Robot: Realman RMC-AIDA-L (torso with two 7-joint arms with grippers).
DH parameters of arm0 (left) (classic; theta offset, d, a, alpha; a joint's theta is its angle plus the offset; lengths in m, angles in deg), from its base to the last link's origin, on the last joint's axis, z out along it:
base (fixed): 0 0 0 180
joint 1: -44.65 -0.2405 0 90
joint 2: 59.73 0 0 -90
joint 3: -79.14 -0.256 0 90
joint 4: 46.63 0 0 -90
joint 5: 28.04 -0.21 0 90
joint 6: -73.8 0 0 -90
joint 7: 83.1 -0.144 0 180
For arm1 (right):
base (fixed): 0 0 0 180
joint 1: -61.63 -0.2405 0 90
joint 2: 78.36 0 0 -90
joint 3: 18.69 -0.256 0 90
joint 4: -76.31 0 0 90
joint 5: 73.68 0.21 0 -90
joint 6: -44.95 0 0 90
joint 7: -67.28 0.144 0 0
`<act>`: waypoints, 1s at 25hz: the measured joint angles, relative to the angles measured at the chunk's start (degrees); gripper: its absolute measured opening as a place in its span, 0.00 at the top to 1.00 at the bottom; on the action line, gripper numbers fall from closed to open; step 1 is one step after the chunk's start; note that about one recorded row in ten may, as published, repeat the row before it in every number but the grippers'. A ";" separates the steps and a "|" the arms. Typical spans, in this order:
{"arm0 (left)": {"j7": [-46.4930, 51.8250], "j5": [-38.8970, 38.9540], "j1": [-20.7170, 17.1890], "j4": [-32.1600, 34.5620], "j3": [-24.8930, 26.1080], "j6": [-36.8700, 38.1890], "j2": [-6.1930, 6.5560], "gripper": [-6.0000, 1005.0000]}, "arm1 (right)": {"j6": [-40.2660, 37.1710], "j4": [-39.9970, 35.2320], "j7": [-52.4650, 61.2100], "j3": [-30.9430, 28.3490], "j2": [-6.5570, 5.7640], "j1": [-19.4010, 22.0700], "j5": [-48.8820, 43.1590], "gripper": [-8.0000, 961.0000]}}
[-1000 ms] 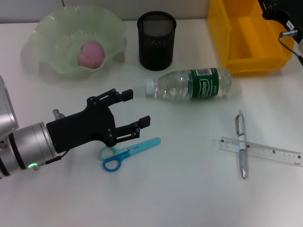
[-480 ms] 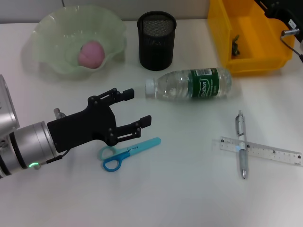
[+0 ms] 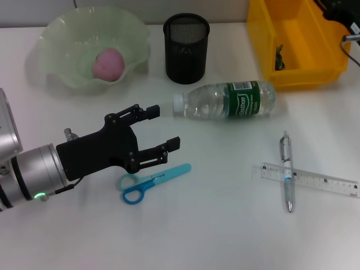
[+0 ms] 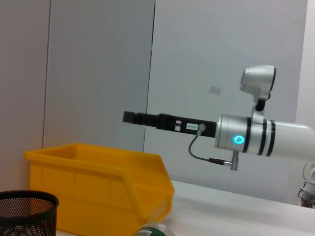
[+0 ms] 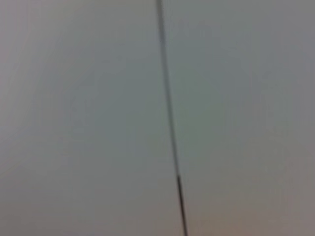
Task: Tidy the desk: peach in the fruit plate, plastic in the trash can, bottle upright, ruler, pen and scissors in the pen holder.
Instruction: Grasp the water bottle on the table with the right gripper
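Peach (image 3: pixel 108 63) inside fruit plate (image 3: pixel 62 34).

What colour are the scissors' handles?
The scissors have one pale teal handle and one blue handle, clearest in the head view.

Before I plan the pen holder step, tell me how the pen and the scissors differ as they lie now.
The pen is silver and lies across the clear ruler; the scissors are blue and touch nothing else. The pen lies on the robot's right with no gripper near; the scissors lie just beside the open left gripper. Both lie flat on the desk, outside the pen holder.
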 joint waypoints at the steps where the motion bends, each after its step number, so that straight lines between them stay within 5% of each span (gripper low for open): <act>1: 0.04 0.00 0.00 0.00 0.00 0.00 0.01 0.20 | -0.71 -0.06 1.45 -0.40 -0.04 0.41 0.00 0.26; 8: 0.64 0.00 0.06 0.00 -0.29 0.07 0.09 0.20 | -15.51 -5.13 17.84 2.83 -0.68 7.39 -2.08 0.26; 17: 0.67 -0.40 0.23 0.20 -0.44 0.86 0.22 0.20 | -33.80 -13.01 33.81 10.05 -5.50 14.00 -21.88 0.26; 25: 1.32 -0.50 0.25 0.42 -0.60 0.97 0.29 0.20 | -37.00 -18.40 33.78 9.58 -5.80 15.99 -38.10 0.26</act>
